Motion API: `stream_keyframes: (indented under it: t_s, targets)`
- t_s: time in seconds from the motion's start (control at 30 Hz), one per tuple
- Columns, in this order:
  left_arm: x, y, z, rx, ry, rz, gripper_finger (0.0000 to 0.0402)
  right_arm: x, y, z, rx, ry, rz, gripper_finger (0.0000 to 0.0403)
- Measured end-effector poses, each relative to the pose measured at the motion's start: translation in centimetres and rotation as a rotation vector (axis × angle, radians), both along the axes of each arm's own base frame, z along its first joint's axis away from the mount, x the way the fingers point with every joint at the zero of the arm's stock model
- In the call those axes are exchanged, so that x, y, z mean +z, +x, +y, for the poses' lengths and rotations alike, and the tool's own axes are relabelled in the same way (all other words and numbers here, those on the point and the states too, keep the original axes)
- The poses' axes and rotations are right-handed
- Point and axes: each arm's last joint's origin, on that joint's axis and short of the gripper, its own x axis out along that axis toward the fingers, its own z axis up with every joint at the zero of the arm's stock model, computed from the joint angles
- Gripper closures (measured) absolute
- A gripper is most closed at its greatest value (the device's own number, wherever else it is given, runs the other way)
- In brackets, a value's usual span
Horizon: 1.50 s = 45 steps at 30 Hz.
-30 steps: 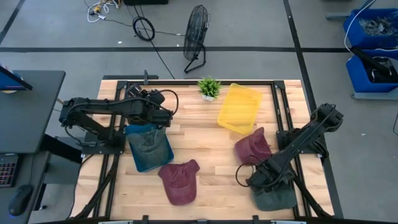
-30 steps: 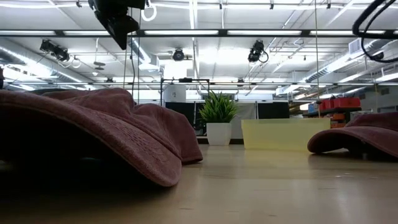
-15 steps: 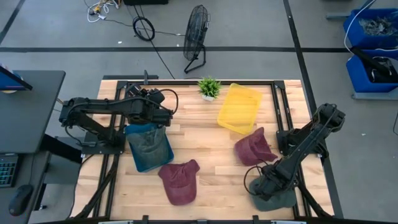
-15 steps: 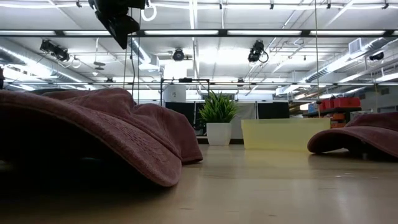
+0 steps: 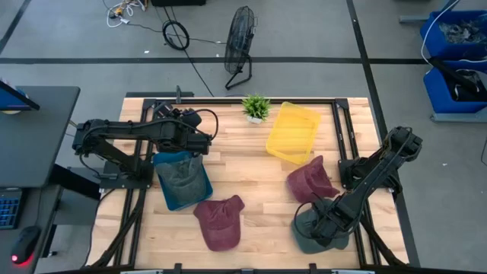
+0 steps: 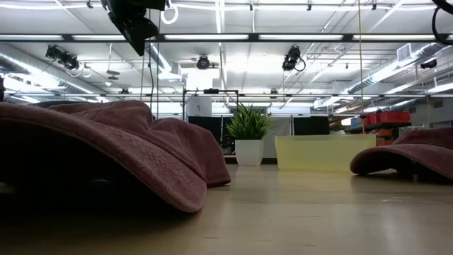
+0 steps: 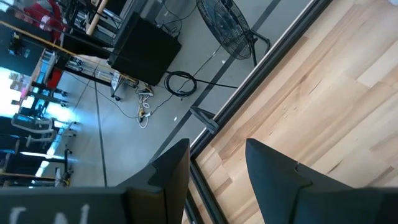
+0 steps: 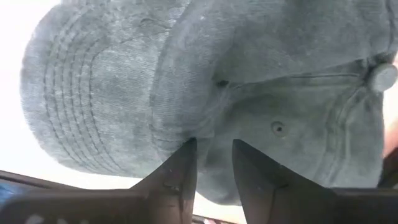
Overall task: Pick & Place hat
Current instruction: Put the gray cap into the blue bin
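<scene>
A grey-green hat [image 5: 310, 234] lies near the table's near right corner, under my right gripper [image 5: 329, 224], which is part open over it. In the right wrist view this hat [image 8: 124, 81] fills the picture, brim on one side, crown and top button on the other. Another grey-green hat [image 5: 179, 173] sits in a blue bin [image 5: 205, 192] at the left. My left gripper [image 5: 204, 141] hovers open above that bin's far edge; its fingers [image 7: 174, 174] have nothing between them. Two maroon hats [image 5: 218, 221] [image 5: 310, 180] lie on the wood. My right gripper [image 8: 214, 163] holds its two fingers apart over the grey-green hat, at the crown cloth just behind the brim [image 8: 211, 134]. It comes from above, pointing down. Whether the hat is clear of the table, I cannot tell.
A yellow bin [image 5: 293, 132] and a small potted plant [image 5: 256, 106] stand at the far side. Bare wood lies between the blue bin and the yellow bin. In the low view a maroon hat [image 6: 106, 149] fills the near left and another [image 6: 414, 157] shows at right.
My right gripper has moved toward the table's left and a little away from the near edge, and the grey-green hat has come with it, so that more of the hat now shows beside the arm. The left arm has kept still.
</scene>
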Motion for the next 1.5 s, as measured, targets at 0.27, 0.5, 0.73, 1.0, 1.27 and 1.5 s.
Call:
stream_keyframes:
  t_s: [0.27,0.5,0.73,1.0,1.27,1.5]
  targets:
    - [0.0,0.0,0.0,-0.001,0.000,0.002,0.0241,0.5,-0.4,-0.1,0.106,0.071,0.047,0.0295]
    - [0.0,0.0,0.0,-0.001,0.000,0.002,0.0241,1.5,-0.2,-0.5,0.091,0.025,-0.087,0.0295]
    - [0.0,0.0,0.0,-0.001,0.000,0.003,0.0241,1.5,-0.1,-0.5,0.086,-0.009,-0.129,0.0295]
    - [0.0,0.0,0.0,-0.003,-0.001,0.003,0.0241,-0.7,0.3,-0.2,0.084,-0.094,-0.070,0.0296]
    - [0.0,0.0,0.0,-0.007,-0.001,0.010,0.0241,-0.9,1.8,-0.6,0.193,-0.039,-0.106,0.0388]
    - [0.0,0.0,0.0,-0.003,-0.001,0.004,0.0241,1.9,2.3,-2.1,0.215,0.029,-0.239,0.0398]
